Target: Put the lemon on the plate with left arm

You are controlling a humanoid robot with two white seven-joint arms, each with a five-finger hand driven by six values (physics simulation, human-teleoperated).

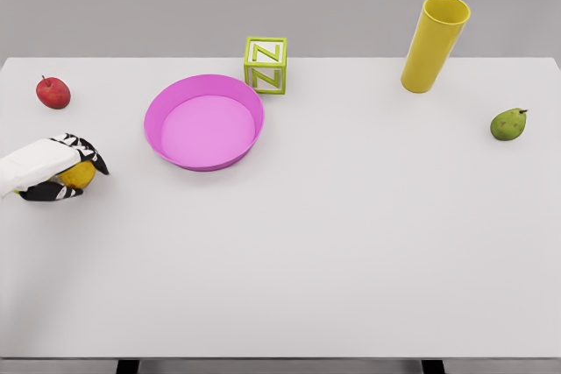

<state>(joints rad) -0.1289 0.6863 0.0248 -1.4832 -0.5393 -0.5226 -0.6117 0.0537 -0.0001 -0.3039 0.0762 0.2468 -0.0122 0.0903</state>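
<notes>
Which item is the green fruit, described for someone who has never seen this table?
Start at the tall yellow cup at the table's far right. Nearer the camera, by the right edge, lies the green pear, alone. It is the only green fruit; the apple is red.

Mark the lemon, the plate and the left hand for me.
lemon (80, 173): head view, yellow side showing between the fingers.
plate (154, 109): head view, left rim of the pink dish.
left hand (60, 168): head view, middle of the hand, closed around the lemon.
</notes>
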